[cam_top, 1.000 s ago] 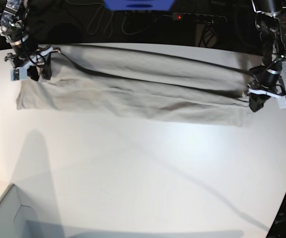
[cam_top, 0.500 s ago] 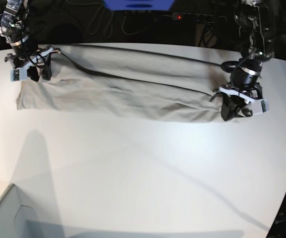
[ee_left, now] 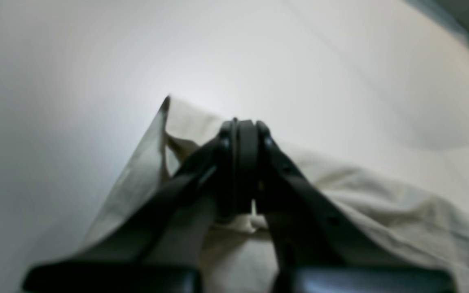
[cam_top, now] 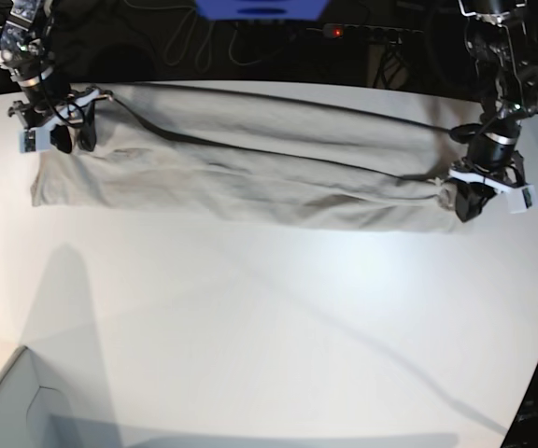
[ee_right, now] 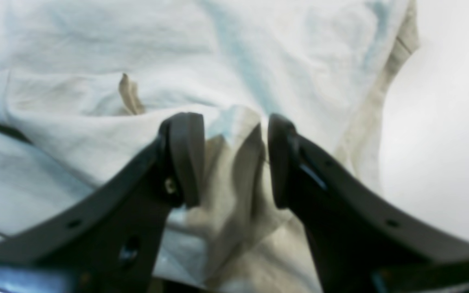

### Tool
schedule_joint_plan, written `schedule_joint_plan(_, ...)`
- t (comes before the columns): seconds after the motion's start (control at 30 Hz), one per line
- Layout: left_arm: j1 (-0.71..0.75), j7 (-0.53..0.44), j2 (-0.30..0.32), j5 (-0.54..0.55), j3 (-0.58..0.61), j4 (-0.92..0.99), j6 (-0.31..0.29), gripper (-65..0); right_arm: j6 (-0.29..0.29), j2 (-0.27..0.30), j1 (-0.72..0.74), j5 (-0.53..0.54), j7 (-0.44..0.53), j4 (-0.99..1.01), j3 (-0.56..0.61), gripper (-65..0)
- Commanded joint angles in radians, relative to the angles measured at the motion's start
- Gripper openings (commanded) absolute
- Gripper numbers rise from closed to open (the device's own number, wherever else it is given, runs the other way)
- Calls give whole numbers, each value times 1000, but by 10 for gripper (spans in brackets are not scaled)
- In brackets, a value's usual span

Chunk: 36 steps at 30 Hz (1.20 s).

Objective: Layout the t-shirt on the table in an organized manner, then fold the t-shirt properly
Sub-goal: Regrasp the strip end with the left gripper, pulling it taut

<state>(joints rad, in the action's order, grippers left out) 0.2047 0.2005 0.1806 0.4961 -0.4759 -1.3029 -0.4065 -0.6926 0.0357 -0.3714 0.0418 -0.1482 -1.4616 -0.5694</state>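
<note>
The light grey-beige t-shirt [cam_top: 250, 159] lies drawn out in a long band across the far half of the white table [cam_top: 250, 327]. At its right end my left gripper [cam_top: 468, 207] is shut on a bunched bit of cloth. In the left wrist view the left gripper [ee_left: 240, 126] has its jaws pressed together, with t-shirt [ee_left: 360, 195] fabric pinched low between them. At the shirt's far left corner sits my right gripper [cam_top: 63, 140]. In the right wrist view the right gripper [ee_right: 234, 134] has its jaws apart, part open around a thick upright fold of the t-shirt [ee_right: 96, 61].
A pale box corner [cam_top: 7, 411] juts in at the front left. Behind the table's far edge are a blue object [cam_top: 260, 7], cables and a power strip [cam_top: 362, 33] with a red light. The table's curved edge runs down the right side.
My left gripper swung inward to the left with the shirt's right end, slackening the cloth, then moved back out to the right. The right arm has stayed still.
</note>
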Motion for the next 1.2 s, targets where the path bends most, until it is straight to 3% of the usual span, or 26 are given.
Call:
schedule_joint_plan(0.0, -1, -26, 17, 9, -25, 9, -4, -647, -6, 8, -2, 16, 23, -18, -5, -390)
schedule_joint_plan(0.43, -38, -25, 17, -1, -109, 79, -4, -642, -6, 11, -2, 16, 23, -18, -5, -390)
schedule_joint_plan(0.5, -43, -25, 17, -1, -109, 93, -4, -609, -6, 11, -1, 16, 23, -18, -5, -390)
schedule_joint_plan(0.67, -43, -26, 17, -1, -111, 136, -2, -418, -6, 14, -1, 16, 23, -18, -5, -390)
schedule_joint_plan(0.73, -43, -26, 17, 5, -111, 147, -1, -369, -6, 14, -1, 16, 23, -18, -5, -390)
schedule_joint_plan(0.97, -64, -26, 17, -1, -111, 158, 2, -362, -6, 14, -1, 16, 23, -18, -5, -390)
schedule_joint_plan(1.17, -118, -26, 50, 8, -111, 317, -1, -362, -6, 16, 10, 14, 23, -20, -5, -390)
